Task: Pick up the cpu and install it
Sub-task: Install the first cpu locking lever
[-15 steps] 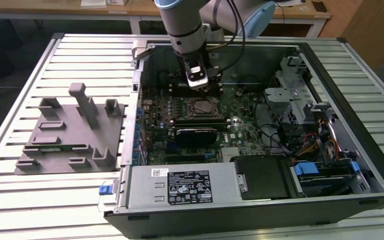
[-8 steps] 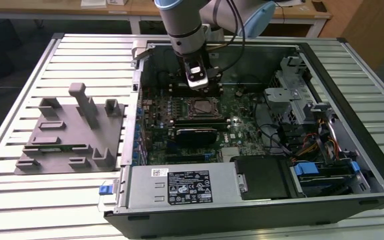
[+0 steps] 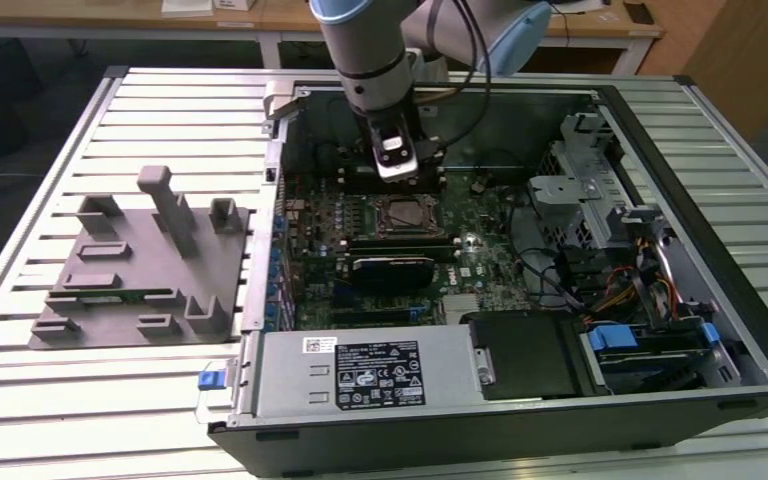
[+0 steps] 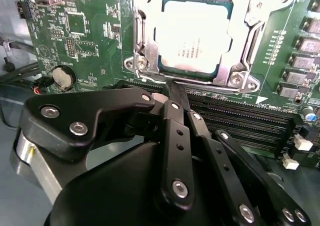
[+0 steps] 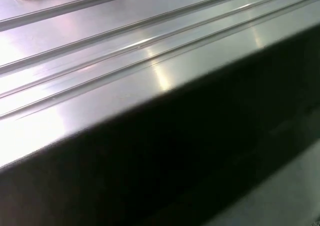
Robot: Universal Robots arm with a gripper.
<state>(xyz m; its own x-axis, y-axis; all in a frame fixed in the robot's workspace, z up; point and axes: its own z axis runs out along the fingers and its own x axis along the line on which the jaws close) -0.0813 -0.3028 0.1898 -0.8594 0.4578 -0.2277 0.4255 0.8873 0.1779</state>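
Okay, you are late in the task: the cpu (image 4: 195, 36) already sits in the socket frame (image 4: 247, 34) on the motherboard (image 4: 85, 31), inside the open computer case (image 3: 704, 130). So the pick and the placing look done, and I judge the step in hand to be the securing end of the install.

In the second wrist view the metal frame lies over the chip's rim on all sides. I cannot tell whether its lever is latched.

Your gripper (image 4: 172, 89) hangs over the board, with the fingers (image 4: 176, 136) drawn narrow, tips together. Nothing is between them. The tips are right at the socket frame's edge on the side of the memory slots (image 4: 240, 116); contact or just beside, I cannot tell. In the exterior view the gripper (image 3: 395, 165) is just above the socket, well apart from the grey tray (image 3: 131, 270) on the ribbed surface (image 3: 37, 400).

Any further move here calls, in my judgement, for small, slow travel. The tips are crowded between frame and slots, and a slip could scrape the board or shift the frame.

Orientation: the cpu lies flat, silvery top facing up, edges square with the frame. It is close to square, so it has no real long axis. Which corner it is keyed to is too small to tell.
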